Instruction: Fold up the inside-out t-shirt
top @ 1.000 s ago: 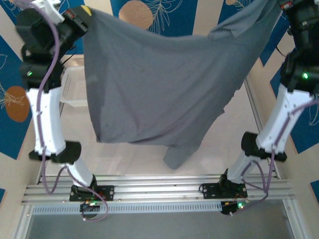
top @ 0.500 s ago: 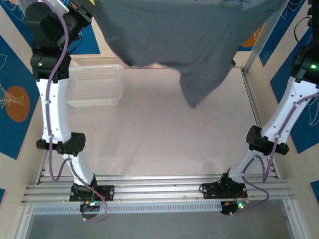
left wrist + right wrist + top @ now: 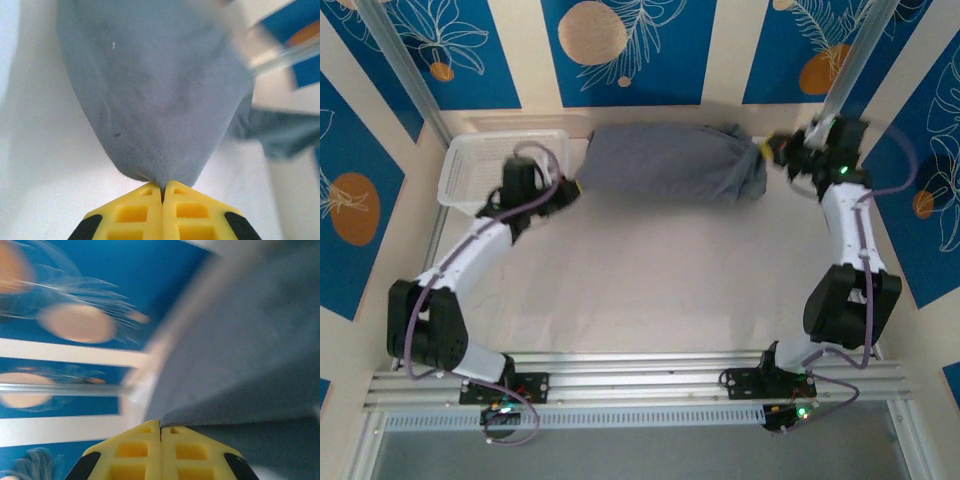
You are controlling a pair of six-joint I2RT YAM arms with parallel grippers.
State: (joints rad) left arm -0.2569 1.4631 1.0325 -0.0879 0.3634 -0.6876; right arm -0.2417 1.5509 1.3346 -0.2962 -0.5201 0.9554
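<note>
- The grey t-shirt (image 3: 665,163) is seen drawn out as a bunched band along the far side of the worktop (image 3: 650,290), between the two arms.
- The left fingers (image 3: 137,212) are clenched on a gathered hem at the cloth's left end.
- The right fingers (image 3: 135,452) are pressed together on the cloth's right end.
- A white basket (image 3: 470,160) is placed in the far left corner, just beside the left arm.
</note>
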